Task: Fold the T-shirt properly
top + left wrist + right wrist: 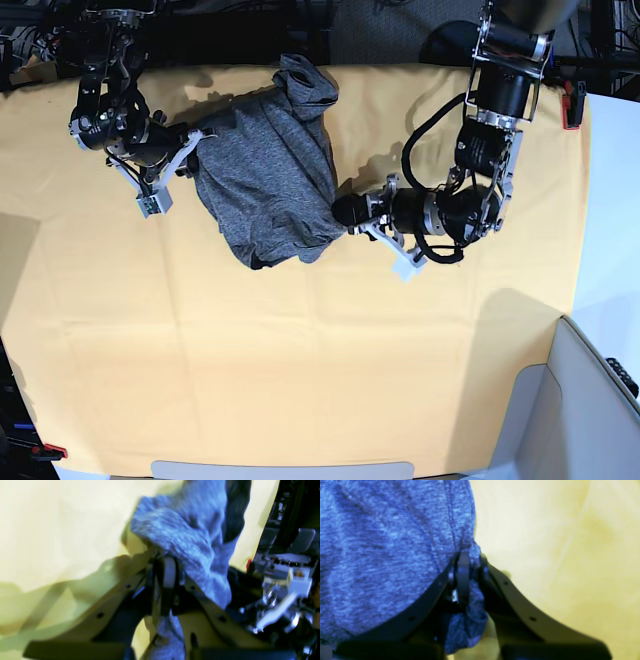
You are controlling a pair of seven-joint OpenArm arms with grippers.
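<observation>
The T-shirt [268,175] is a crumpled heathered dark-grey bundle on the yellow-orange sheet [300,350], left of centre. Its fabric bunches up and fills the upper middle of the left wrist view [190,530] and the left half of the right wrist view [382,555]. My left gripper [345,215] reaches in from the right and is shut on the T-shirt's lower right edge; a pinch of grey cloth runs between its fingers [162,580]. On the bundle's left side, my right gripper [195,145] is shut on a fold of the T-shirt, cloth squeezed between its jaws [470,565].
The yellow-orange sheet covers most of the table. A white panel [610,230] borders the table on the right, with a grey bin corner [590,420] at lower right. Dark equipment and cables [300,30] line the far edge.
</observation>
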